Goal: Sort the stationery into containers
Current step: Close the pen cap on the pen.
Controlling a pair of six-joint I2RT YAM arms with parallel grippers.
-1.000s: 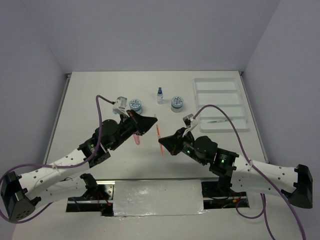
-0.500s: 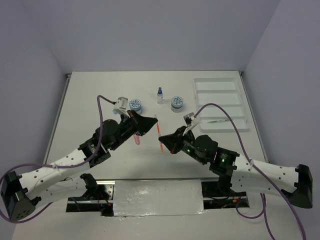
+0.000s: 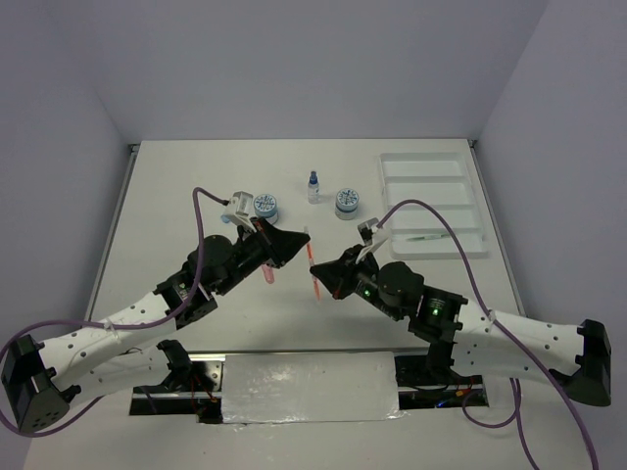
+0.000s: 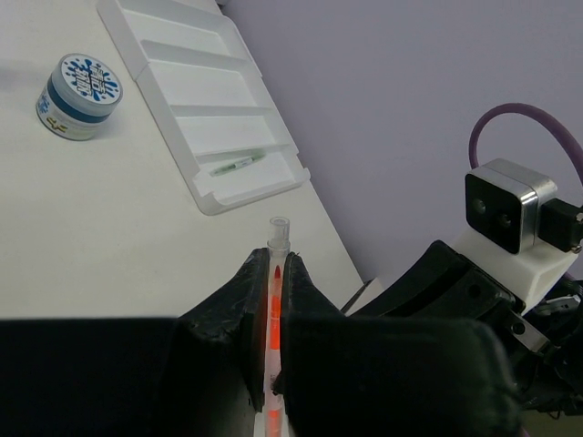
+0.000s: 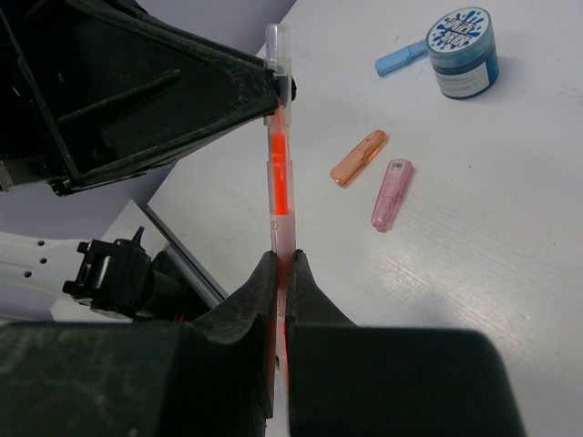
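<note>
An orange-red pen [image 3: 313, 266] hangs above the table between both grippers. My left gripper [image 3: 302, 241] is shut on its capped end, seen in the left wrist view [image 4: 271, 266] with the pen [image 4: 273, 300] between the fingers. My right gripper [image 3: 319, 283] is shut on the pen's middle [image 5: 283, 264]; the pen's shaft [image 5: 279, 173] runs up to the left gripper's fingers [image 5: 182, 91]. The white tray [image 3: 423, 166] lies far right with a greenish pen [image 3: 426, 237] in its nearest compartment. Two jars [image 3: 265, 206] [image 3: 346, 202] and a blue-capped bottle [image 3: 313, 186] stand mid-table.
Orange [image 5: 359, 157], pink [image 5: 392, 194] and blue [image 5: 401, 59] stubby pieces lie on the table under the left arm, near a jar [image 5: 465, 41]. The tray [image 4: 196, 82] and its pen [image 4: 239, 164] show in the left wrist view beside a jar [image 4: 80, 84].
The right arm has crept slightly up and left. The pen stays held between both grippers.
</note>
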